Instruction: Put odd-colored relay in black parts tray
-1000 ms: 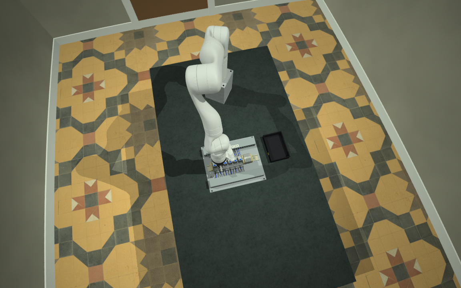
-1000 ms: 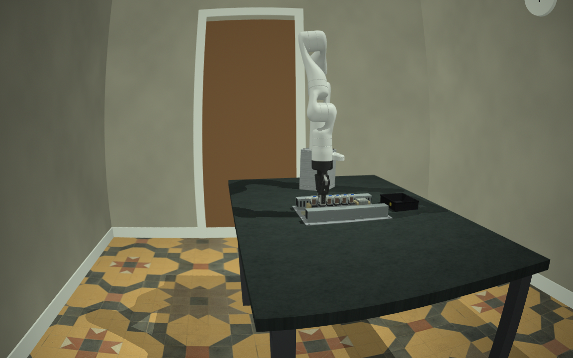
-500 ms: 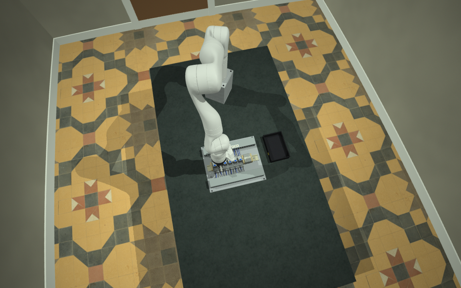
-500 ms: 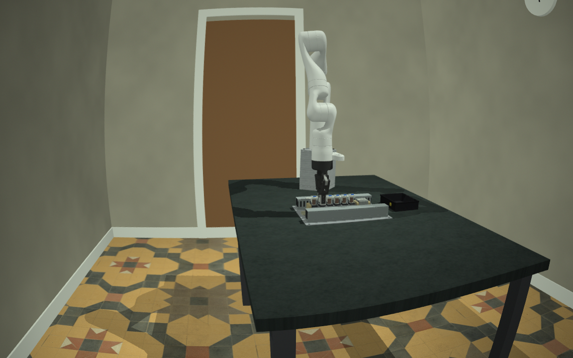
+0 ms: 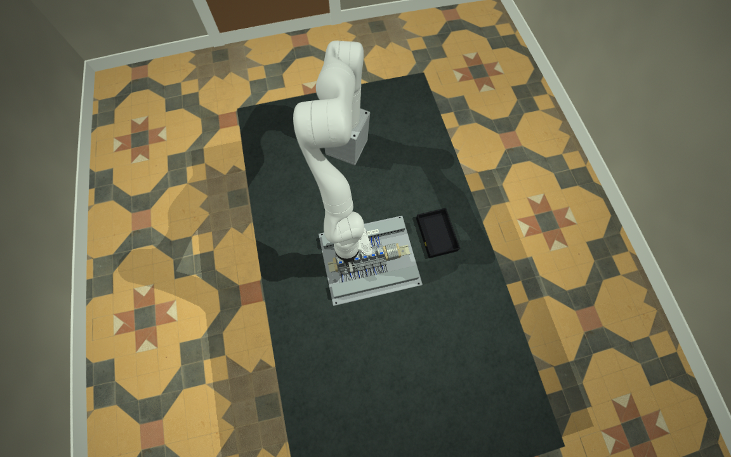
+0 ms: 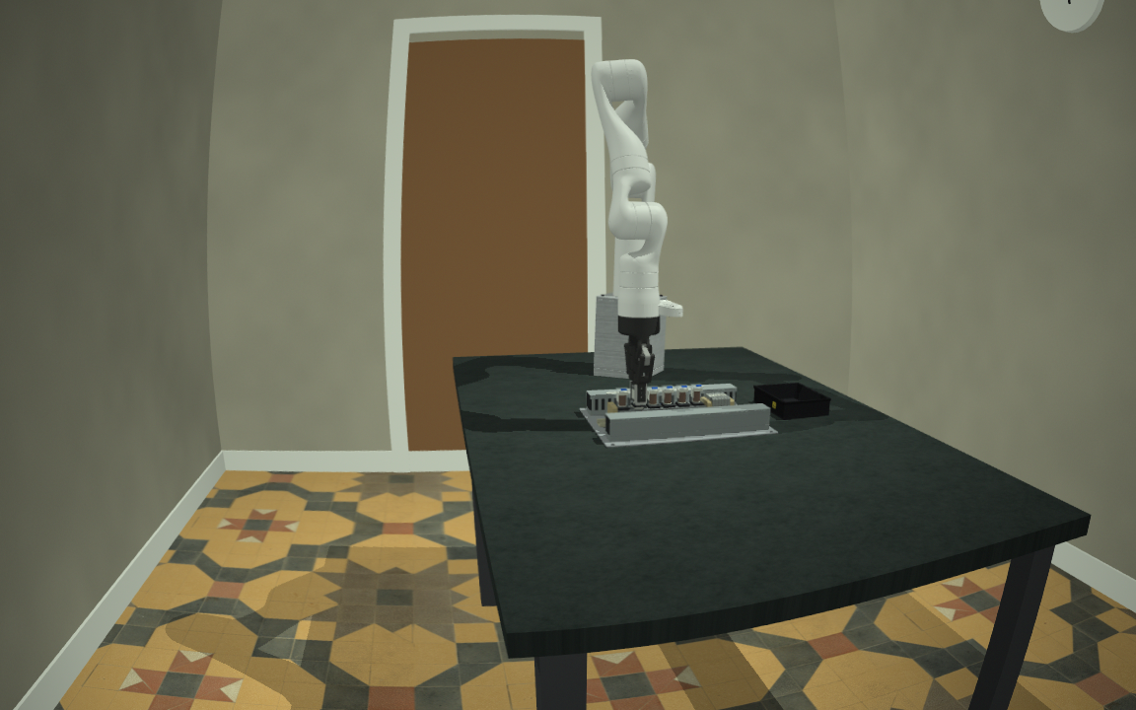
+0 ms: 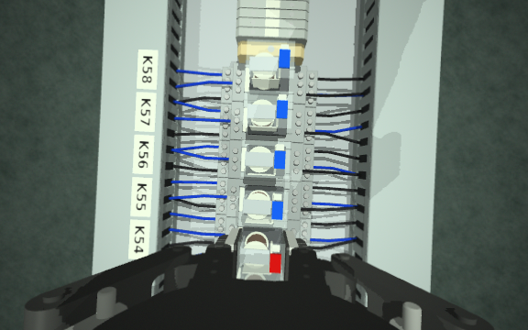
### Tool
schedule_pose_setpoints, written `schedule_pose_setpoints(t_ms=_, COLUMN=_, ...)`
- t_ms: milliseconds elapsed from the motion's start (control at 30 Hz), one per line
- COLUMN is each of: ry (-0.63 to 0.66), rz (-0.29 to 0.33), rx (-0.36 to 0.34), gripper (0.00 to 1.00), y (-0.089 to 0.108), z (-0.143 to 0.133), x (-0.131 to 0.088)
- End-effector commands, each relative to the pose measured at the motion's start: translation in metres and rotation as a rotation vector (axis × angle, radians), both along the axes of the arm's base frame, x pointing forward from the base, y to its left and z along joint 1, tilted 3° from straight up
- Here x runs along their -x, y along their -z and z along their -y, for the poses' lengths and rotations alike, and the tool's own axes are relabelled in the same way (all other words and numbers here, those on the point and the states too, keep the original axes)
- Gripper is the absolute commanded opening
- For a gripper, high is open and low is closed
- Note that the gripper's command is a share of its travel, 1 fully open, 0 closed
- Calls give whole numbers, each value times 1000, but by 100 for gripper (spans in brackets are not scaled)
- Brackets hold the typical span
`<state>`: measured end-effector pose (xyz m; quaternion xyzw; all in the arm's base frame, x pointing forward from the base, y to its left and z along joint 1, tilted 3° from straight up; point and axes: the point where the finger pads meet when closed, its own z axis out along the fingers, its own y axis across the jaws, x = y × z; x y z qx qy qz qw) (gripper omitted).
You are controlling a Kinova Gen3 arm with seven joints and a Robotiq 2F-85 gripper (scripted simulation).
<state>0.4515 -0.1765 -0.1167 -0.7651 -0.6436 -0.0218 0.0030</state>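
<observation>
Wrist view: my fingers are clenched on the red-button relay (image 7: 261, 258) beside label K54 (image 7: 138, 239). Four blue-button relays (image 7: 264, 158) stand in line beyond it on the counter's panel (image 7: 122, 32).

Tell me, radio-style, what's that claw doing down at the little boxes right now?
Gripper shut on red-button relay, beside label K54. Relay low among the sockets. Black parts tray waits beside the panel. Nothing in the way.

Top view high overhead, exterior low from table's end, wrist close, all sharing relay panel (image 5: 391, 281)
</observation>
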Motion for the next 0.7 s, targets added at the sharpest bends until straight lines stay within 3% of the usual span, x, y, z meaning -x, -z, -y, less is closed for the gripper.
schedule_pose_setpoints(t_ms=0, ry=0, rz=2, rx=2, gripper=0, y=-4, z=1, x=-1)
schedule_pose_setpoints(t_ms=667, ry=0, rz=2, rx=2, gripper=0, y=-15, z=1, x=0)
